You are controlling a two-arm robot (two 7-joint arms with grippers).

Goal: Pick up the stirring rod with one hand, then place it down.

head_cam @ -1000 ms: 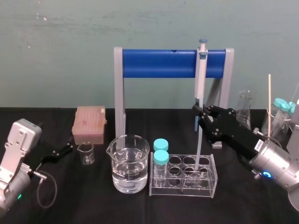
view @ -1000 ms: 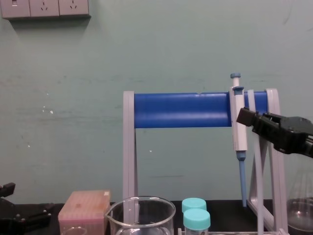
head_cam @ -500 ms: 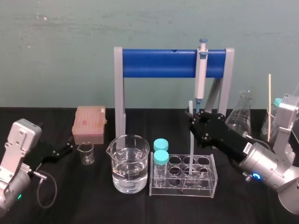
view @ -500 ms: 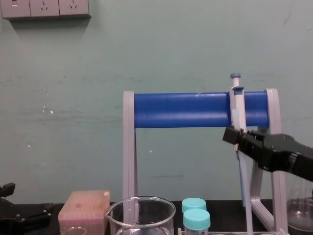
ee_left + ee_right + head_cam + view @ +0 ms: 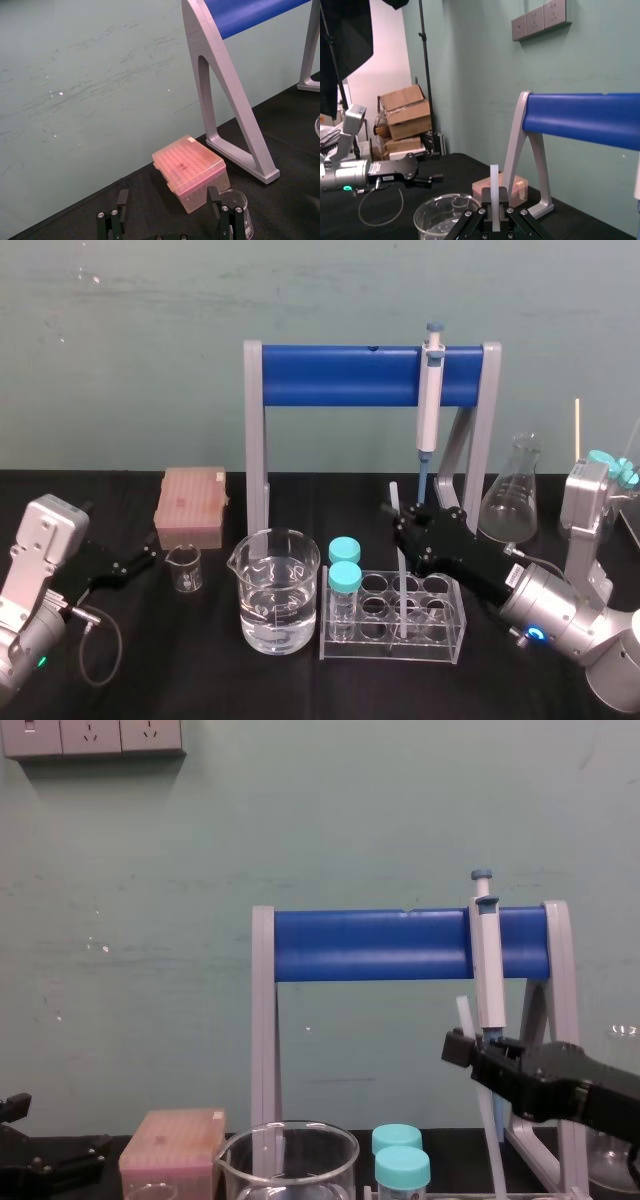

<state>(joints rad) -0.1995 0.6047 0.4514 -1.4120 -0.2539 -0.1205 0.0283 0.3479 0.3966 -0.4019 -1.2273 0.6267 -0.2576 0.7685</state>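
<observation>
One claw is at work: the right gripper [image 5: 400, 525] is clamped on the stirring rod [image 5: 401, 585], which stands nearly upright with its lower part down inside the clear tube rack [image 5: 452, 625]. I cannot tell which hole, or whether the tip touches bottom; the chest camera cuts it off. The left gripper [image 5: 140, 562] sits beside the small beaker [image 5: 184, 568], fingers spread, holding nothing.

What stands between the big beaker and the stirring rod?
Head view: two teal-capped tubes, at the left end of the rack. The right gripper holds the stirring rod.
</observation>
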